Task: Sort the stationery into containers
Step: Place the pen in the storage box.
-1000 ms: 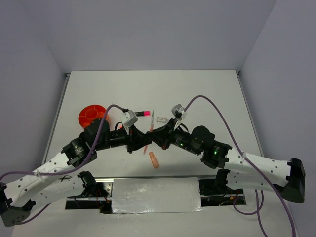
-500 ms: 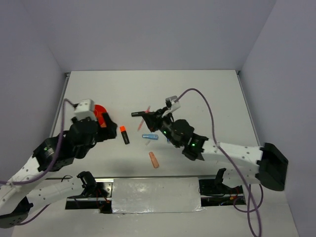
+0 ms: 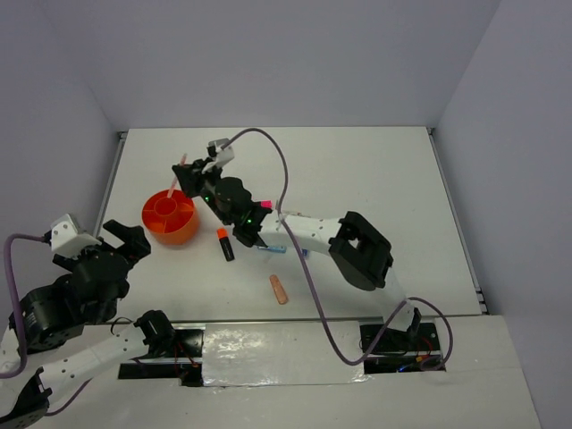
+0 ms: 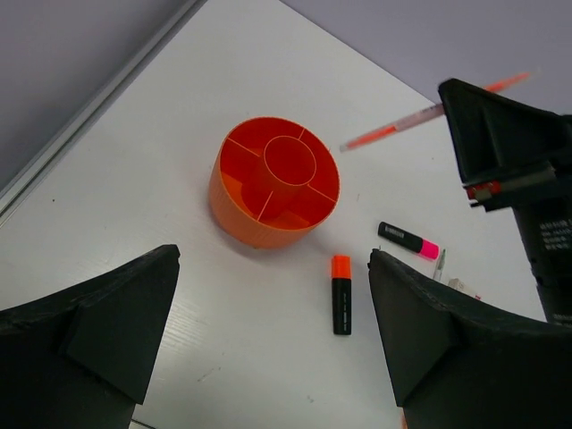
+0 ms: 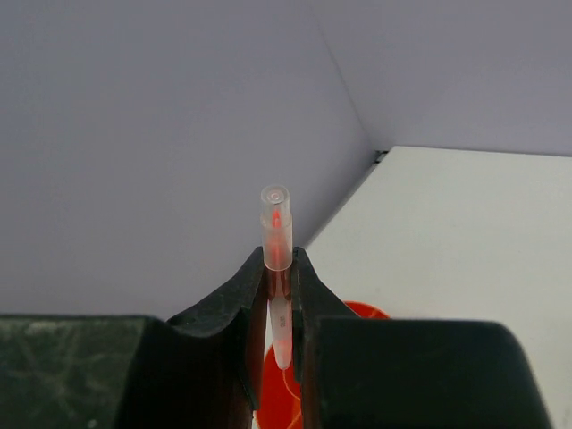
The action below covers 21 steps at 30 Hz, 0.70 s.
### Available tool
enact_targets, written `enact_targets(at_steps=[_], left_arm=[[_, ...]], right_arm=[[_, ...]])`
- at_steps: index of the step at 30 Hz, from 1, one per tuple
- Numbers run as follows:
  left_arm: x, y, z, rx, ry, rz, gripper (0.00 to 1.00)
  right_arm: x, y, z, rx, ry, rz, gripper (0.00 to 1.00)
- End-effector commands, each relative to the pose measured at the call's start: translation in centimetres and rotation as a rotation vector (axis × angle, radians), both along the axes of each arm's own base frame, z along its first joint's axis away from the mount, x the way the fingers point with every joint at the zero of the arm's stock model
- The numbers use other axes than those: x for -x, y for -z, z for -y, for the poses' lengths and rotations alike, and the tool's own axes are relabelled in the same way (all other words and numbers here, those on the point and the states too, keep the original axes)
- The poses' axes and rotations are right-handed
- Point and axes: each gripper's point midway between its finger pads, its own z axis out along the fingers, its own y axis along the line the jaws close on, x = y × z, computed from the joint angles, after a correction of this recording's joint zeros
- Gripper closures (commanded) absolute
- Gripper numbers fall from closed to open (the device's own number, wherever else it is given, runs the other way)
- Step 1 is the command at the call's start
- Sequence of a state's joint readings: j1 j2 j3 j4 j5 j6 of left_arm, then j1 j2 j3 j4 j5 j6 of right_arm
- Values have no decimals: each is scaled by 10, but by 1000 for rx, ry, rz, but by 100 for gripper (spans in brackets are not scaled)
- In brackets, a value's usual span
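The round orange tub (image 3: 168,217) (image 4: 275,179) stands at the table's left, its compartments showing empty. My right gripper (image 3: 184,173) (image 5: 279,255) is above it, shut on a thin orange pen (image 3: 177,179) (image 5: 277,241) (image 4: 429,112) whose lower end hangs over the tub (image 5: 284,384). My left gripper (image 3: 127,237) (image 4: 273,268) is open and holds nothing, drawn back near the table's front left. On the table lie an orange-capped highlighter (image 3: 225,243) (image 4: 340,293), a pink-capped highlighter (image 3: 261,206) (image 4: 408,239), a blue marker (image 3: 273,248) and a peach eraser (image 3: 280,289).
The right arm (image 3: 304,231) stretches across the middle of the table above the loose items. A thin grey pen (image 4: 441,263) and a white block (image 4: 461,286) lie beside the pink-capped highlighter. The table's raised left edge (image 3: 109,192) runs close to the tub.
My left gripper has opened and pulled back to the near left; the orange-capped highlighter now lies on the table. The right arm has swung left, carrying the pen to above the tub.
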<state>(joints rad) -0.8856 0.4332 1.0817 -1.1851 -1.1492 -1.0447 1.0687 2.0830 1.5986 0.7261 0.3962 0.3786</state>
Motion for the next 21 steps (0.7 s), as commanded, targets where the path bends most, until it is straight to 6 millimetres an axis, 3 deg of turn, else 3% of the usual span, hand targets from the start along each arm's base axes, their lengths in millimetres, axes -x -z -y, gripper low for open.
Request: enact_targets(at_steps=[1, 10, 11, 17, 18, 19, 21], left_arm=[[-4, -3, -2, -19, -25, 22, 1], [-9, 4, 12, -23, 30, 0, 1], [-10, 4, 14, -23, 38, 2, 1], [-11, 4, 17, -14, 53, 8, 1], [-11, 5, 17, -15, 57, 8, 1], [-11, 5, 18, -16, 61, 8, 1], [-12, 5, 19, -19, 66, 7, 1]], right_arm=[[-5, -1, -27, 13, -72, 15, 100], [-11, 52, -56, 119, -130, -55, 100], [-12, 66, -58, 146, -134, -77, 100], [-9, 85, -76, 219, -203, -85, 91], [-8, 84, -77, 222, -212, -80, 85], [-6, 85, -78, 225, -219, -79, 58], [-1, 78, -77, 221, -241, -63, 35]])
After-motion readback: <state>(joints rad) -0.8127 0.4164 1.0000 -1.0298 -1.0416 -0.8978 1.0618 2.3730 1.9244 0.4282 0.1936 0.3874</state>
